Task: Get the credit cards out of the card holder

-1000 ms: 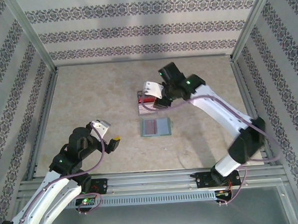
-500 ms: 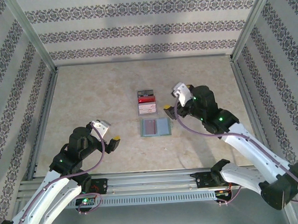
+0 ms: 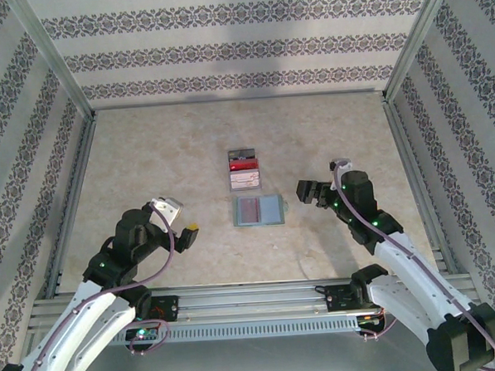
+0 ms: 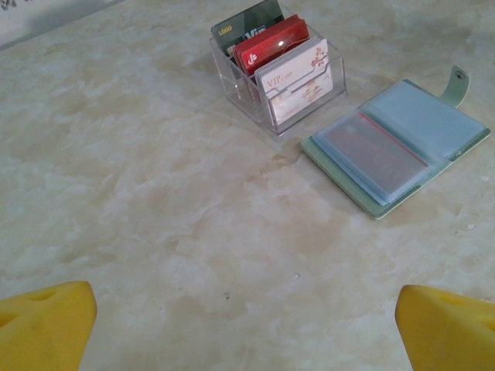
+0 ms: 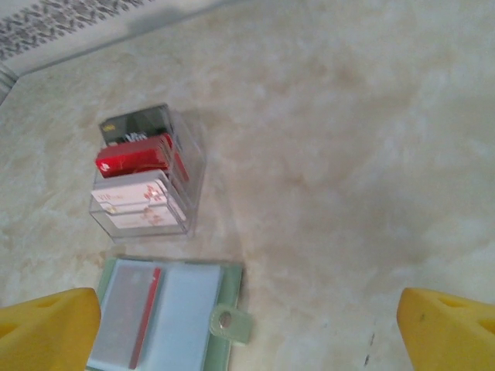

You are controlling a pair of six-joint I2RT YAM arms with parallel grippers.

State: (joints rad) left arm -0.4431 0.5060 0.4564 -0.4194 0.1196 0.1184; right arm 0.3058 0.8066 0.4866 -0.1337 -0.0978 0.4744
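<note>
The card holder [image 3: 269, 210] lies open and flat at mid-table, its snap tab [image 5: 226, 325] pointing right. A reddish card [image 4: 373, 155] shows through its left pocket. Behind it, a clear box [image 3: 244, 171] holds three upright stacks of cards: dark grey [image 4: 246, 24], red [image 4: 272, 42] and pale pinkish-white [image 4: 300, 77]. My left gripper [image 3: 186, 234] hovers open, left of the card holder and nearer the front edge, holding nothing. My right gripper [image 3: 302, 192] is open just right of the holder, empty. Its yellow fingertips [image 5: 48, 328] frame mostly bare table.
Patterned walls and metal frame posts [image 3: 77, 174] bound the beige table on three sides. A metal rail [image 3: 254, 301] runs along the near edge between the arm bases.
My right gripper has left the clear box, swung right and back toward the near side, and opened wide. The left arm, the card holder and the box have not moved.
</note>
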